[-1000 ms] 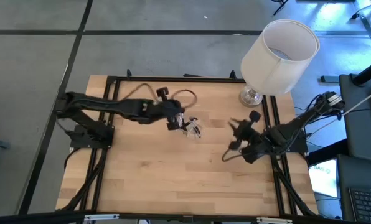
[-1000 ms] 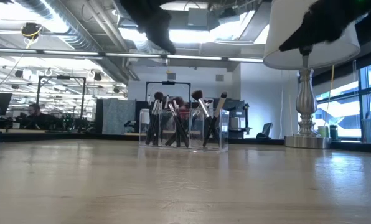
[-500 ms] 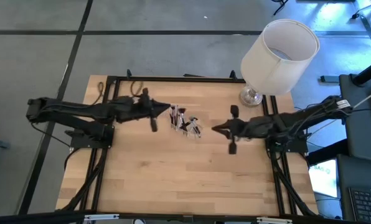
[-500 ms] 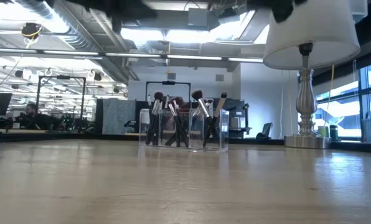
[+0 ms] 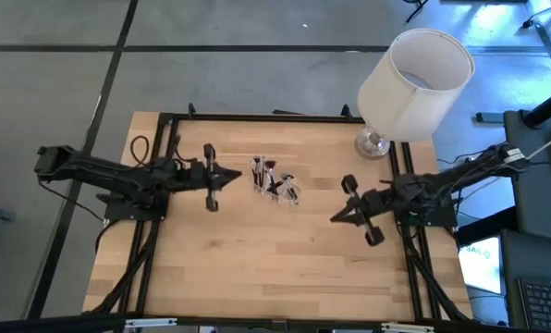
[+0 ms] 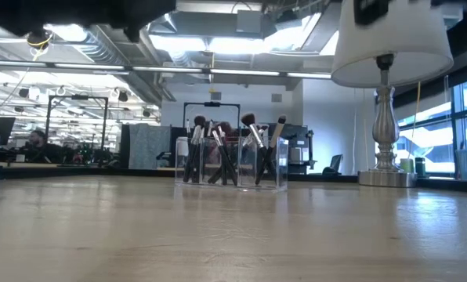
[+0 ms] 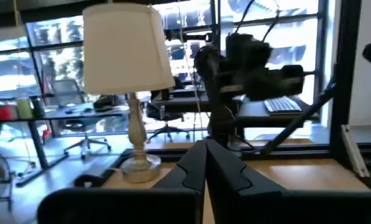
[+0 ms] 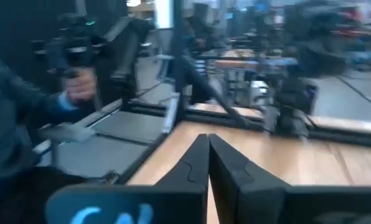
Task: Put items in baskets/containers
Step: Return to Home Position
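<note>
A small clear holder [image 5: 275,182] stands on the wooden table [image 5: 257,268], a little left of its middle and toward the far side. Several dark-handled makeup brushes [image 6: 249,149] stand in it, bristles up, leaning on its walls. My left gripper [image 5: 238,175] is shut and empty. It points level at the holder from the table's left and stops short of it. My right gripper [image 5: 334,218] is also shut and empty, right of and nearer than the holder. Both wrist views show closed fingers, in the left [image 7: 205,163] and in the right [image 8: 208,157].
A tall lamp with a white shade [image 5: 414,81] stands on its silver base [image 5: 373,143] at the table's far right corner. Black frame rails [image 5: 257,118] run along the table's edges. In the right wrist view, a person's hand [image 8: 79,84] holds a device beyond the table.
My left gripper has drawn back from over the holder toward the table's left edge, tipping from pointing down to level. My right gripper has shut and swung up to level, reaching toward the holder and then back toward the near right. The holder and brushes have stayed put.
</note>
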`<act>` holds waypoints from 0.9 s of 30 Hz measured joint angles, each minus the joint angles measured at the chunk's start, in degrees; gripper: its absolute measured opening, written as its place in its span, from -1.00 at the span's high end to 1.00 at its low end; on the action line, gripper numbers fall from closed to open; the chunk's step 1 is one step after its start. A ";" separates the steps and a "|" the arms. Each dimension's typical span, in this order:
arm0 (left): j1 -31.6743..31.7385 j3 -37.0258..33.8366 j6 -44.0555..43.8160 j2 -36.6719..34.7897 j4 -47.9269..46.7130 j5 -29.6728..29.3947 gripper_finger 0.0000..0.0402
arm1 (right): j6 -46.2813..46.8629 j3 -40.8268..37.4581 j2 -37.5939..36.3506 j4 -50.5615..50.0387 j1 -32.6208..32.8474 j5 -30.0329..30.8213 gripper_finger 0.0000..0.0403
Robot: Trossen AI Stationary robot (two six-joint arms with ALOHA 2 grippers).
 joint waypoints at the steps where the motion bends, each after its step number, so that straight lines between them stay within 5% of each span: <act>1: -0.04 -1.46 -0.63 -0.01 1.54 0.63 0.98 | 0.31 -1.88 -0.22 1.72 -0.21 1.33 0.97; 6: -1.28 -6.81 -2.77 -4.59 4.49 5.06 0.98 | 0.35 -7.37 -4.43 3.44 -1.93 5.97 0.96; 16: -1.42 -15.06 -0.49 -17.47 2.21 -1.74 0.97 | -0.94 -12.78 -18.51 0.07 -5.37 3.70 0.94; 27: -1.42 -17.13 1.82 -24.02 -5.08 -4.34 0.96 | -0.55 -19.04 -27.12 -0.43 -5.37 6.29 0.93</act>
